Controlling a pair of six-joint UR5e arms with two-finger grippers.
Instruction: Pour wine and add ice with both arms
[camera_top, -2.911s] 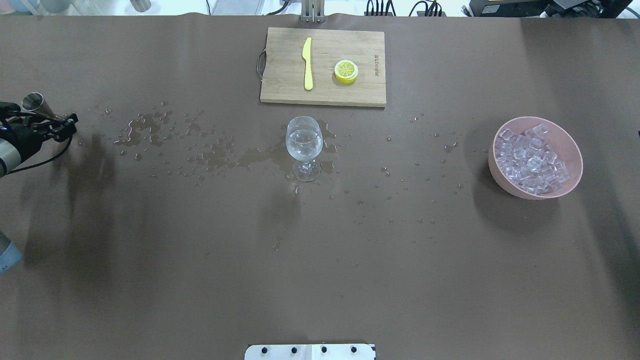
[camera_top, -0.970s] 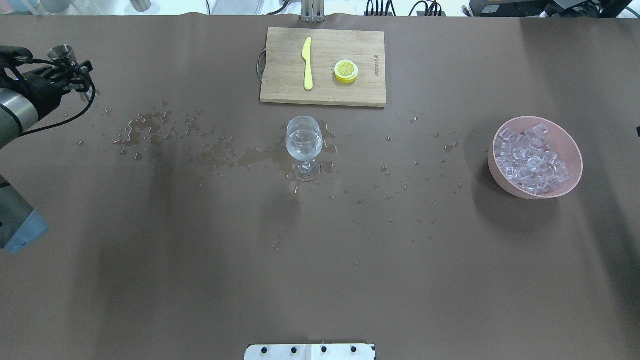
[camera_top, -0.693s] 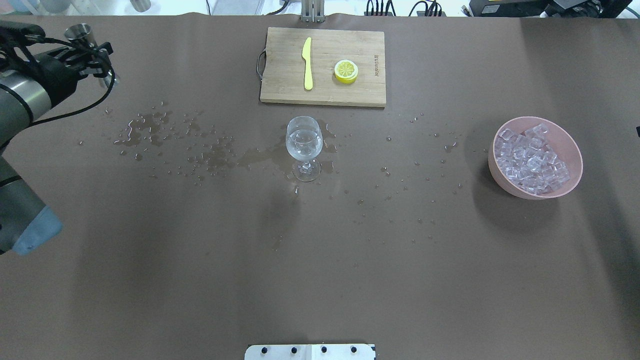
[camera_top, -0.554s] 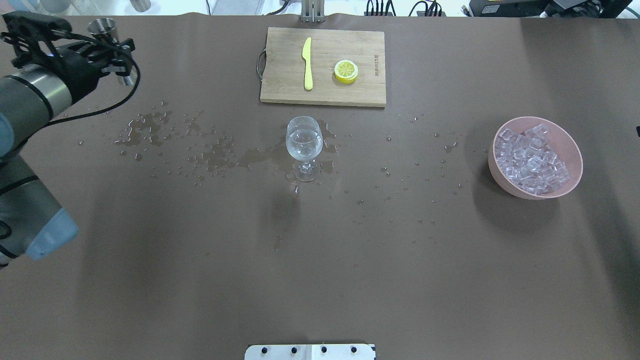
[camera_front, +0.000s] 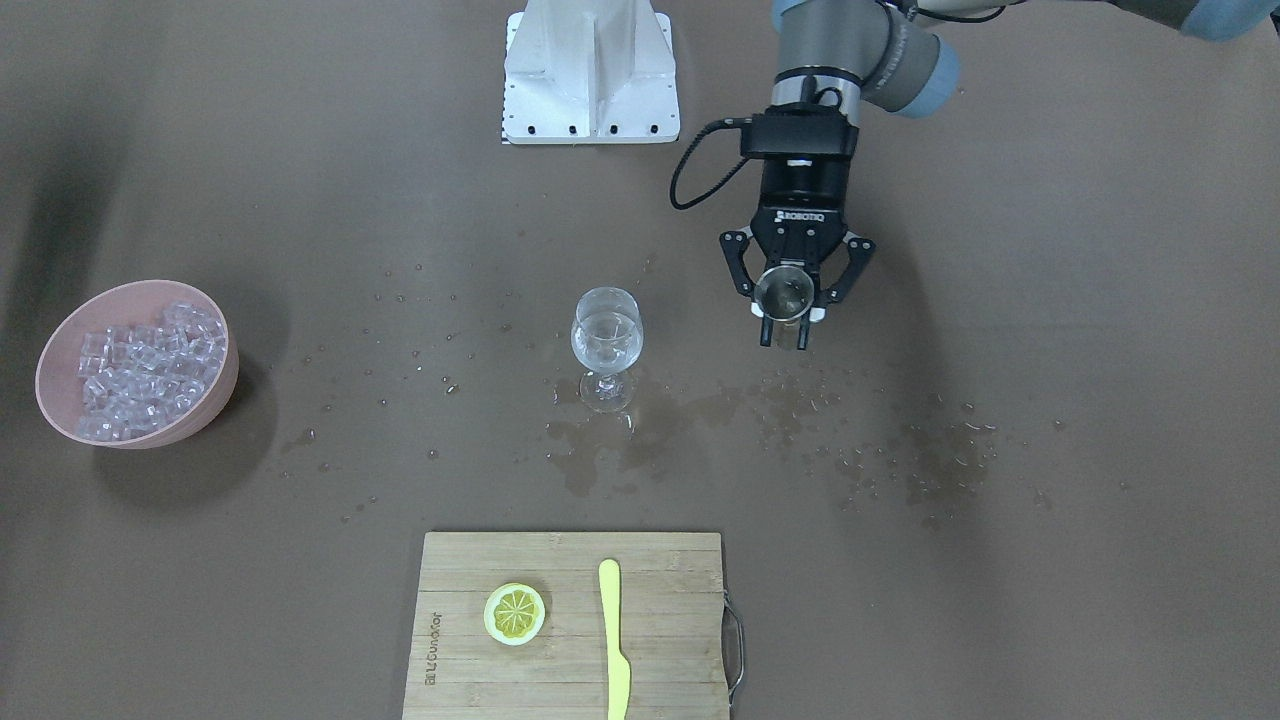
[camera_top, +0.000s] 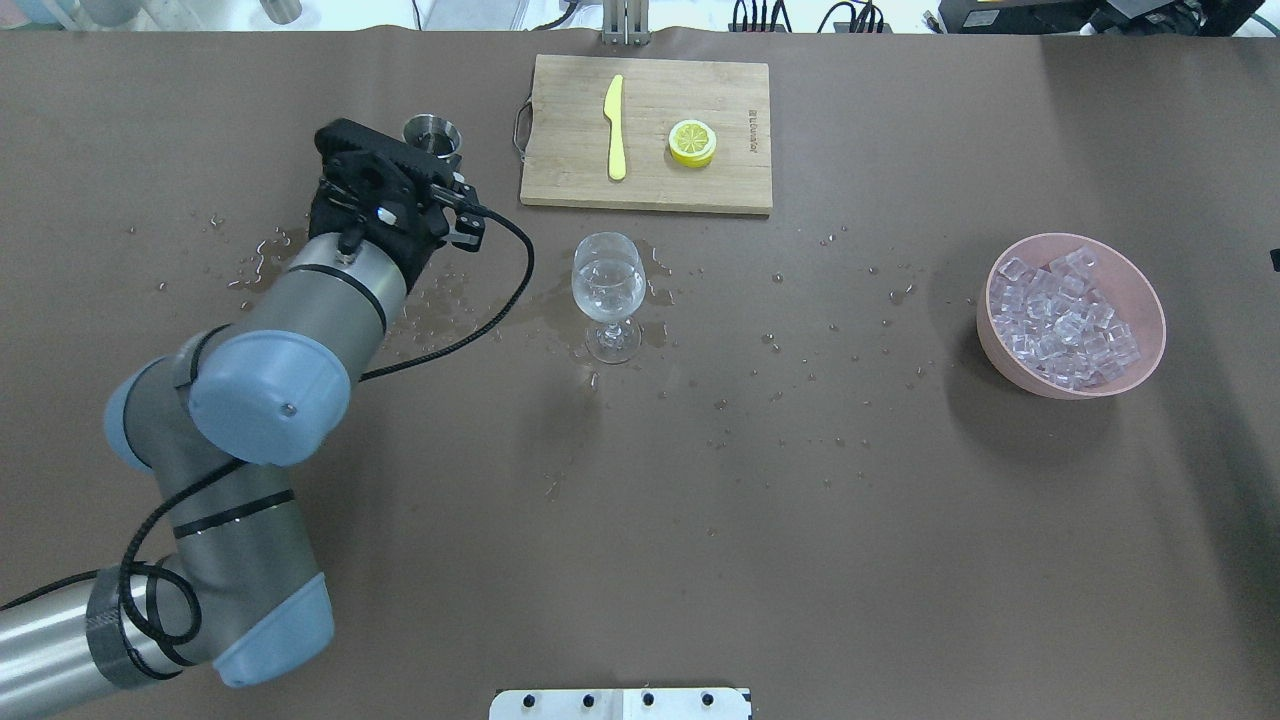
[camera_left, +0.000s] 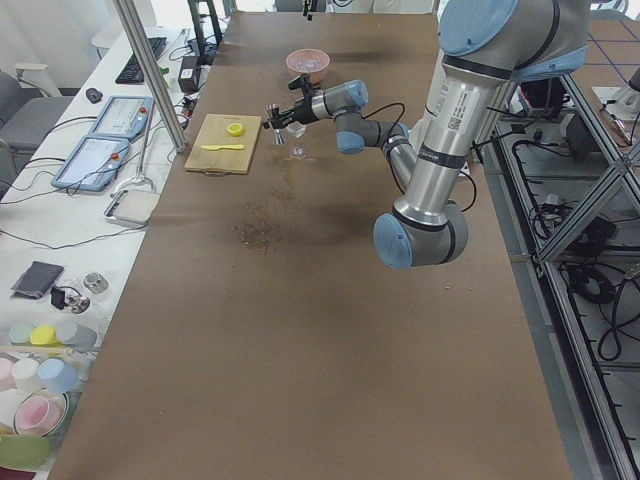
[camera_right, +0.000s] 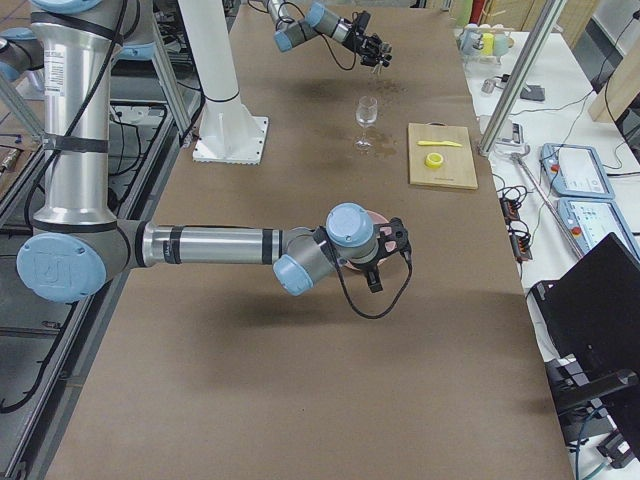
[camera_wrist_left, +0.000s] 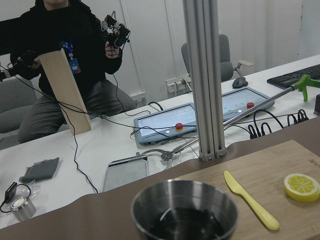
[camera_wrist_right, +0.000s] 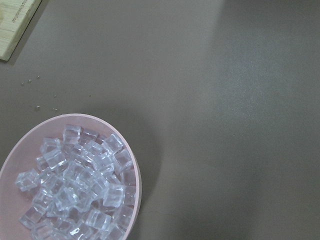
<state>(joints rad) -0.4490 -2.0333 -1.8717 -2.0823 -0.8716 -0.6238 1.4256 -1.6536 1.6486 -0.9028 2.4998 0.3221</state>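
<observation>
My left gripper (camera_top: 440, 158) is shut on a small steel measuring cup (camera_top: 432, 132) and holds it upright above the table, left of and behind the wine glass (camera_top: 608, 290). In the front view the gripper (camera_front: 785, 335) and cup (camera_front: 783, 290) hang right of the glass (camera_front: 606, 340). The left wrist view shows a thin sheen of clear wine in the cup (camera_wrist_left: 184, 212). The glass holds a little clear liquid. The ice (camera_top: 1068, 318) fills a pink bowl (camera_top: 1140, 290) at the right. My right gripper (camera_right: 392, 250) hangs over the bowl; it is wide open.
A wooden cutting board (camera_top: 645, 190) at the back carries a yellow knife (camera_top: 615, 125) and a lemon slice (camera_top: 692, 141). Spilled drops and puddles (camera_top: 300, 260) lie left of and around the glass. The white base block (camera_top: 620, 703) is at the front edge.
My left arm has swung in from the table's left edge toward the middle, carrying the steel cup. The cup now is held upright just left of the cutting board. Glass and bowl have not moved.
</observation>
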